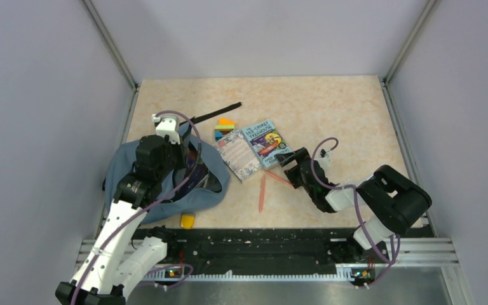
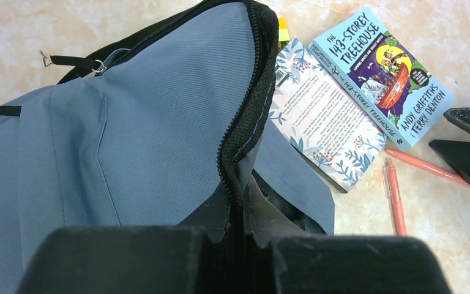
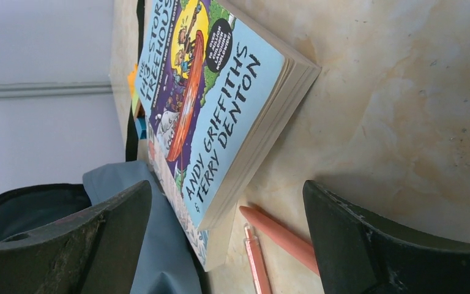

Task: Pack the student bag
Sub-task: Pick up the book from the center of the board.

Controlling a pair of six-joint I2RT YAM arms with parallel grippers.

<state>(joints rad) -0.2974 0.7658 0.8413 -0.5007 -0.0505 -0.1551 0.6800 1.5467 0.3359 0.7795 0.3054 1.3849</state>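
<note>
The student bag (image 1: 133,184), slate-blue with black zipper trim, lies at the table's left. My left gripper (image 2: 245,228) is shut on the bag's black zipper edge (image 2: 240,153) and holds that flap up over the dark opening. In the top view the left gripper (image 1: 184,166) sits over the bag's mouth. My right gripper (image 3: 226,205) is open and low over the table, its fingers on either side of the near corner of the blue "143-Storey Treehouse" book (image 3: 220,104). Two orange pens (image 3: 281,236) lie beside the book. From above, the right gripper (image 1: 290,160) is at the blue book's (image 1: 265,143) right corner.
A white floral book (image 1: 238,157) lies beside the blue one, touching the bag. Coloured blocks (image 1: 224,130) and the bag's black strap (image 1: 216,114) lie behind them. One orange pen (image 1: 262,190) points toward the front. A yellow object (image 1: 188,220) sits at the front edge.
</note>
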